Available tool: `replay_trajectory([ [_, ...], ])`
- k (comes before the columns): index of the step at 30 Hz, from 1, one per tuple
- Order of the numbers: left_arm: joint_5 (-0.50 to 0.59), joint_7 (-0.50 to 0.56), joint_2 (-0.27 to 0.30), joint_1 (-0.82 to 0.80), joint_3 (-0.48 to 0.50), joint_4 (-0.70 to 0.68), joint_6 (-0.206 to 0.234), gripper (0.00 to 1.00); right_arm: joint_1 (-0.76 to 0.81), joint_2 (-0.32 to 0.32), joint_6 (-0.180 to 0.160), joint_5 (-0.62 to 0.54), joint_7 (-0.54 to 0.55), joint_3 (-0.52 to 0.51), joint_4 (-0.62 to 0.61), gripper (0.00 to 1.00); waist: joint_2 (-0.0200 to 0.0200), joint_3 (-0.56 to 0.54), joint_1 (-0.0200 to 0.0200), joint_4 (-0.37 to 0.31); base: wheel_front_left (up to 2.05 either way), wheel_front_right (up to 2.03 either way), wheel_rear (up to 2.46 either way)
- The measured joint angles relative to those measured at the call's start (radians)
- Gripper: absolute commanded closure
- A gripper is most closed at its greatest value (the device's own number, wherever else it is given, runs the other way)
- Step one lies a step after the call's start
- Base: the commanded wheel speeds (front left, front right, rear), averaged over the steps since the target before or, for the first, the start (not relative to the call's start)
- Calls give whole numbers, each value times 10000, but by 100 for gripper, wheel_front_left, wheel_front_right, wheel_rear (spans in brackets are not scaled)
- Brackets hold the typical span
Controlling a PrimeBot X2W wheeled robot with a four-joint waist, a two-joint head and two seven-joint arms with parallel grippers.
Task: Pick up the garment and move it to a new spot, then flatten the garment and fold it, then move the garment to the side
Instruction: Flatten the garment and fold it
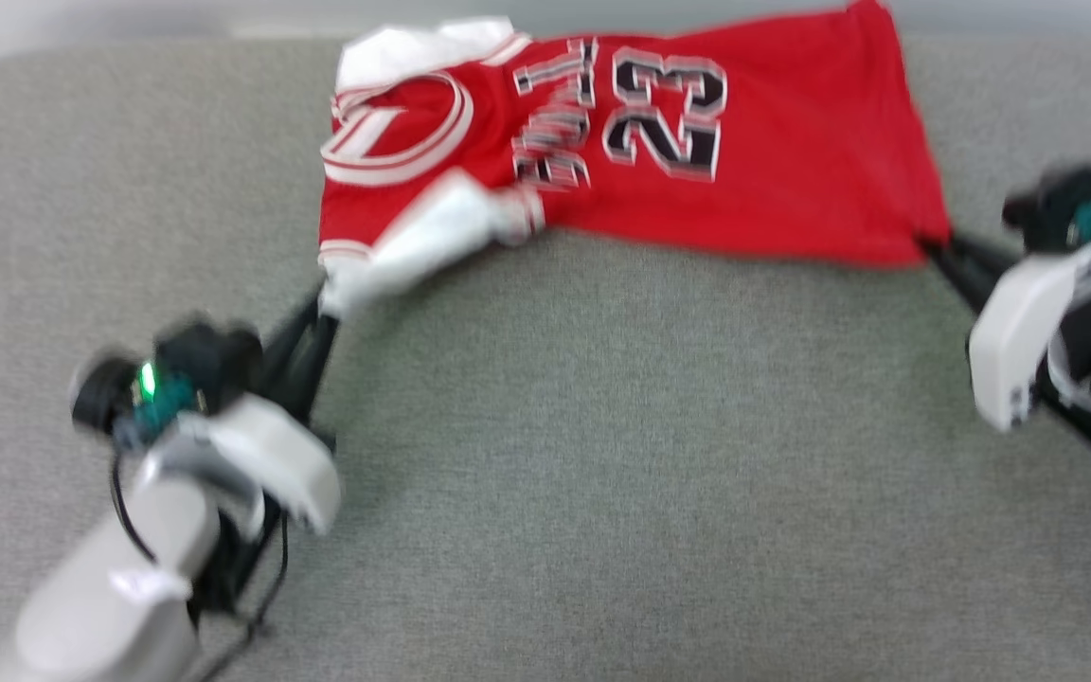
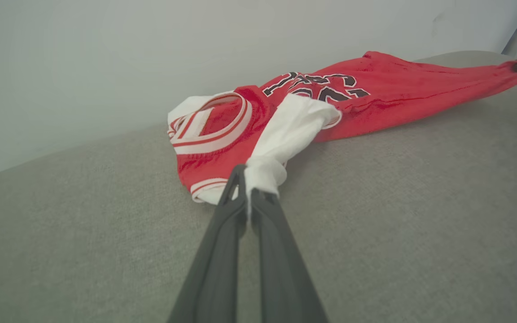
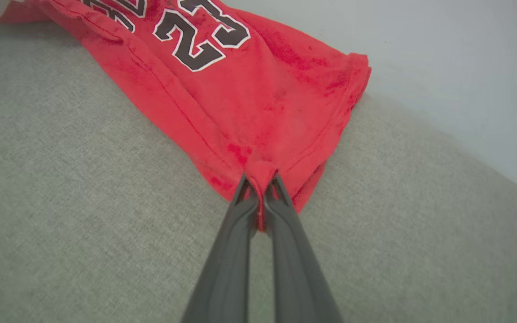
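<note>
Left gripper [image 2: 247,190] pinched tight on white sleeve [image 2: 285,134] of garment [image 1: 792,142]. Right gripper [image 3: 260,186] clamped on red hem [image 3: 263,168]. Garment stretched between both, numbers up, on grey woven surface [image 1: 602,426]. Pale wall [image 2: 106,67] just behind garment.

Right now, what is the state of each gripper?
Left gripper: closed on the white sleeve of the garment.
Right gripper: closed on a red hem corner of the garment.

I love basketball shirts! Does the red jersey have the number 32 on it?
No, the red jersey has a black, white-outlined 23 printed on it.
</note>
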Motion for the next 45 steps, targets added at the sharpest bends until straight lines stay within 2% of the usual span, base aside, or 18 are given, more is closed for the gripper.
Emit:
replay_trajectory([
  [10,-1097,299,932,4041,2,-2077,1440,100,2982,-631,2,316,-447,-309,-499,100,0,-1529,-2,103,0,0,0],
  [14,-1542,347,1058,5390,-36,-2805,1914,100,4418,-755,0,357,-529,-665,-844,100,0,-2079,-2,156,0,0,0],
  [21,-1793,786,1338,6858,-562,-3321,2330,100,6890,-917,0,222,-326,-1630,-1685,100,0,-2881,-2,277,0,0,0],
  [29,-2236,1012,1569,7913,-713,-3638,2644,100,9353,-924,0,-247,500,-3298,-3124,100,0,-3220,-2,330,0,0,0],
  [34,-2067,849,1638,7934,-625,-3684,2784,100,10154,-731,0,-663,1145,-4479,-4056,100,0,-3102,-1,307,0,0,0],
  [39,-1611,765,1662,7000,-502,-3766,2663,100,10173,-380,0,-1187,1789,-5373,-4865,100,0,-2866,1,272,0,0,0],
  [45,-1001,1035,1743,5325,-374,-3766,2234,100,9854,-111,0,-1570,2351,-6146,-5639,100,0,-2352,2,240,0,0,0],
])
